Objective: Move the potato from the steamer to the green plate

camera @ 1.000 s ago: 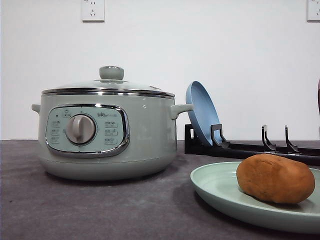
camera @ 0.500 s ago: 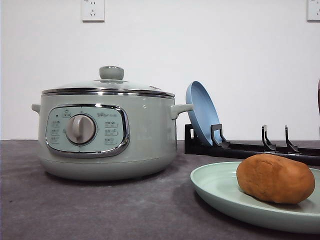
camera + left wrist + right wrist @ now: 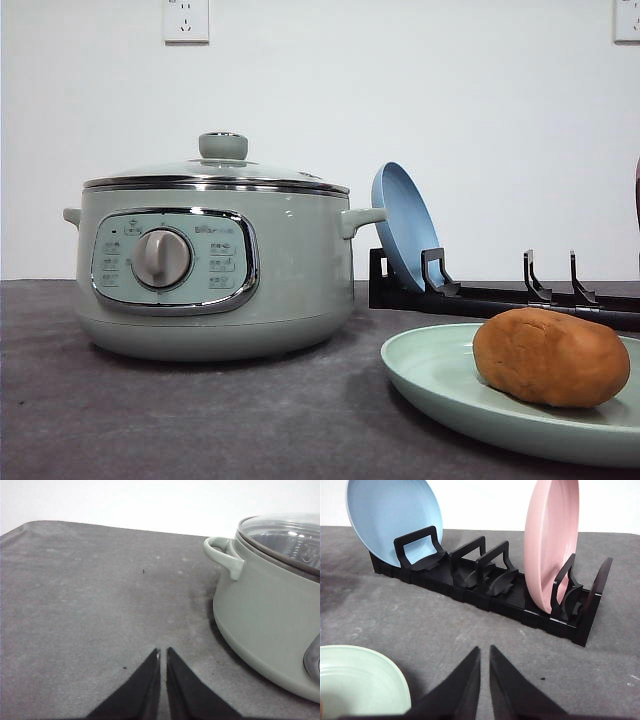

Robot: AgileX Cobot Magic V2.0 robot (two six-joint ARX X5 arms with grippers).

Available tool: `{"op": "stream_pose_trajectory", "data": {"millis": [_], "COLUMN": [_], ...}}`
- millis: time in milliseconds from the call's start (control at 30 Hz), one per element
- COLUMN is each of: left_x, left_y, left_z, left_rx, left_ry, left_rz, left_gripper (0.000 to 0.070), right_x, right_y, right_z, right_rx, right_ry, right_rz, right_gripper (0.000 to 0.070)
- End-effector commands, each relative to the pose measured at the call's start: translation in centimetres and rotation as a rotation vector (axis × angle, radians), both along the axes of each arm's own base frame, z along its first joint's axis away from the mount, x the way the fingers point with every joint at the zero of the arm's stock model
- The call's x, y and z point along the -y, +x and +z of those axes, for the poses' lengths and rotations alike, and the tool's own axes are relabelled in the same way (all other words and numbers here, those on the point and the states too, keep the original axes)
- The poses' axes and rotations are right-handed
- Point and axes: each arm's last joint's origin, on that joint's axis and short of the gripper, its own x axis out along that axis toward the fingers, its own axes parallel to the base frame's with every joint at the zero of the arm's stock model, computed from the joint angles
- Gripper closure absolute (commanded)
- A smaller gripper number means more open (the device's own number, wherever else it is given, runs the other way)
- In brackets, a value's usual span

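Here, the steamer (image 3: 213,268) serves as the landmark: a large, round, pale sage-green pot standing on a dark grey table (image 3: 150,420), its glass lid (image 3: 215,172) closed and topped by a green knob, with a silver dial (image 3: 161,258) in the middle of its chrome-rimmed panel. To the right of the steamer and nearer the camera lies the green plate (image 3: 440,385), wide and shallow, flat on the table. The potato (image 3: 550,357), a smooth orange-brown oval, rests on that plate, well apart from the steamer. Behind the plate, just right of the steamer's side handle, a black dish rack (image 3: 500,297) holds a blue plate (image 3: 402,222) standing on edge; in the right wrist view a pink plate (image 3: 551,542) also stands upright further along the rack, away from the steamer. The left gripper (image 3: 163,652) hovers low over bare table beside the steamer's handle, its two black fingers pressed nearly together, holding nothing. The right gripper (image 3: 485,650) sits over the table between the green plate's rim and the rack, its fingers likewise closed to a thin slit and empty.
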Motion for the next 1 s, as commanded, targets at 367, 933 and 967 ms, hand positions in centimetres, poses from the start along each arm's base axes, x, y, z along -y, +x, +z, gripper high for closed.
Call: {"op": "stream_pose_trajectory", "data": {"millis": [367, 933, 967], "left_x": [0.00, 0.00, 0.00], "left_y": [0.08, 0.08, 0.08], "left_z": [-0.73, -0.73, -0.73], "left_rx": [-0.025, -0.025, -0.025], "left_ry": [0.008, 0.008, 0.008], "left_rz": [0.002, 0.002, 0.002], "left_gripper": [0.0683, 0.0683, 0.0683], "right_x": [0.00, 0.00, 0.00], "right_y": [0.01, 0.01, 0.01], "right_z": [-0.05, -0.05, -0.05], "right_rx": [0.006, 0.006, 0.006], "right_ry": [-0.007, -0.007, -0.007], "right_rz": [0.002, 0.002, 0.002], "right_gripper": [0.0679, 0.0679, 0.0679]}}
